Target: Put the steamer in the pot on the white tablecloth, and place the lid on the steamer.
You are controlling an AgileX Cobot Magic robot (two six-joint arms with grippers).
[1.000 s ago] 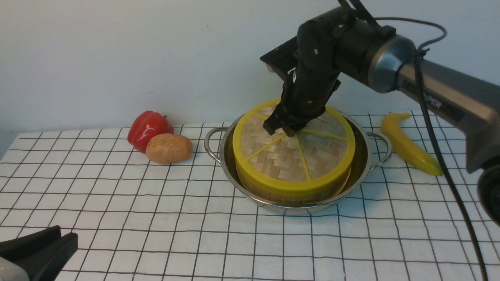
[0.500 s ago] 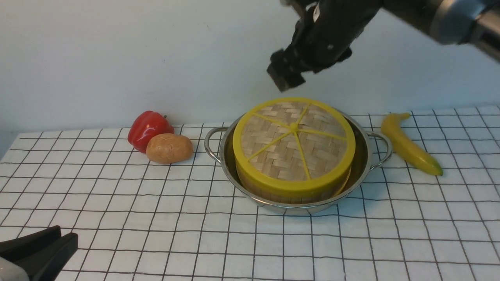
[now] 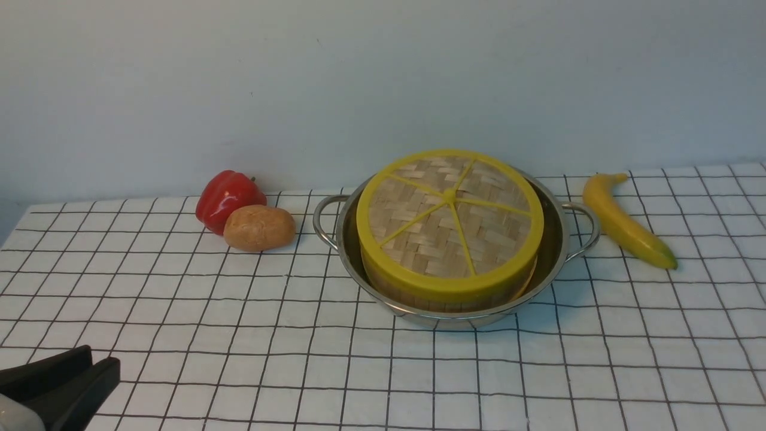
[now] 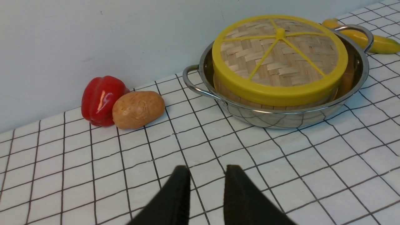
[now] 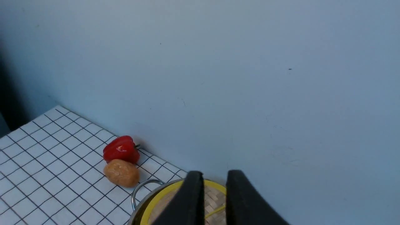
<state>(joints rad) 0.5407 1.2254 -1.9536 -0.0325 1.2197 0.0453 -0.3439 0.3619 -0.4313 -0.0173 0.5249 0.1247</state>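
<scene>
The steamer sits inside the pot, and the lid lies on top of it and covers it fully. Only a strip of bamboo wall shows under the yellow rim. The pot stands on the white tablecloth. To my eye, both parts of the task look done.

The right gripper hangs high up, in front of the pot on its right side. Its jaws stand a little apart and hold nothing. The left gripper is some way above the cloth, well in front of the pot on its left side. Its jaws are also a little apart and empty.

I think the main danger is my own next move. If I bring the right arm down or across carelessly, a finger can catch the lid's rim or centre knob and push the lid off. The lid only rests there, so I expect that it slides easily. I cannot tell whether it sits fully flat. If the left arm sweeps toward the pot, it can push the pot or the potato and the red pepper to the left of the pot.
</scene>
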